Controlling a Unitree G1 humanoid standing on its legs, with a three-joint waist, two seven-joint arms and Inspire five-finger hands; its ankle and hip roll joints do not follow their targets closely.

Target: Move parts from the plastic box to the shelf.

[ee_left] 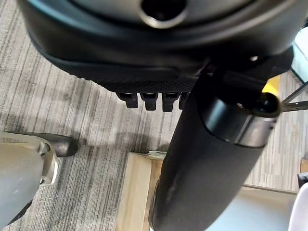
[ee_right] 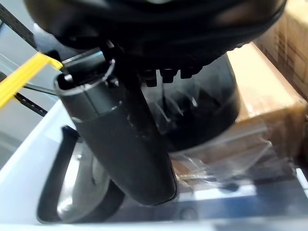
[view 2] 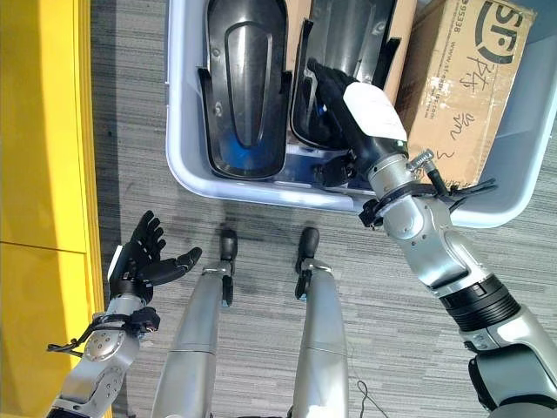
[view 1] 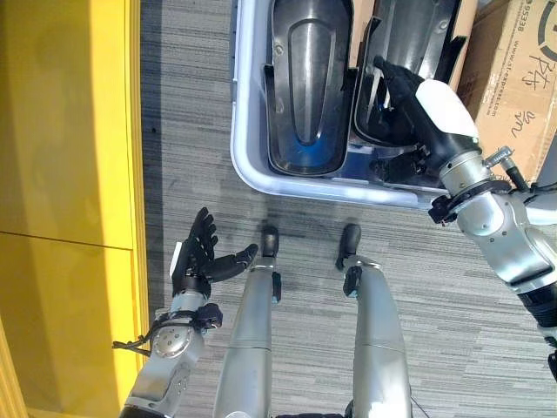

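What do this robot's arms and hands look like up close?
Both arms are smooth silver-grey metal tubes with dark joint rings. Each ends in a black robot hand: the left robot hand shows a white cover edge-on along its side, while the right robot hand wears a glossy white cover on its back.

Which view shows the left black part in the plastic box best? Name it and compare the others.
The right eye view: the left black part appears nearly whole inside the plastic box. The left eye view cuts off its far end. The right wrist view shows just a dark curved piece, likely it, past the right hand.
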